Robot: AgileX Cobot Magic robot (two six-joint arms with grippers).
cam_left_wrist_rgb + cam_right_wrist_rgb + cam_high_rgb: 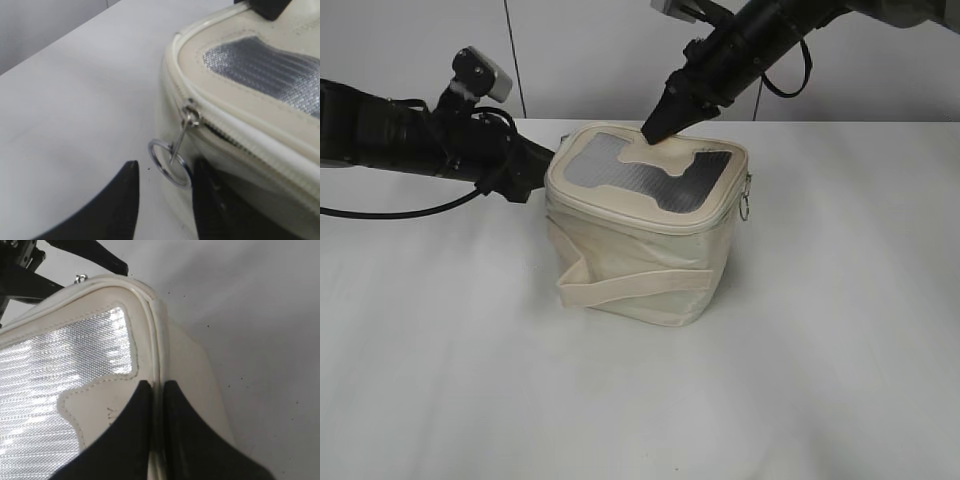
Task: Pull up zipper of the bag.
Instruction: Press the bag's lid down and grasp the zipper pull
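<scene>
The cream bag (pixel 650 250) stands upright mid-table, its strap (pixel 640 285) across the front. My left gripper (pixel 538 180) is at the bag's left side. In the left wrist view it (pixel 165 172) is open, and the silver ring pull (pixel 170 162) hangs between the fingers, close to the right one. The zipper (pixel 240 137) runs right from the slider (pixel 190 117) and looks parted there. My right gripper (pixel 655 128) rests on the top's back edge. In the right wrist view it (pixel 157 386) is pinched shut on the bag's rim piping (pixel 156 330).
A second ring pull (pixel 745 205) hangs at the bag's right side. The white table (pixel 840 360) spreads around the bag, with a pale wall behind. A black cable (pixel 400 212) trails from the left arm. The left gripper (pixel 95 252) shows in the right wrist view.
</scene>
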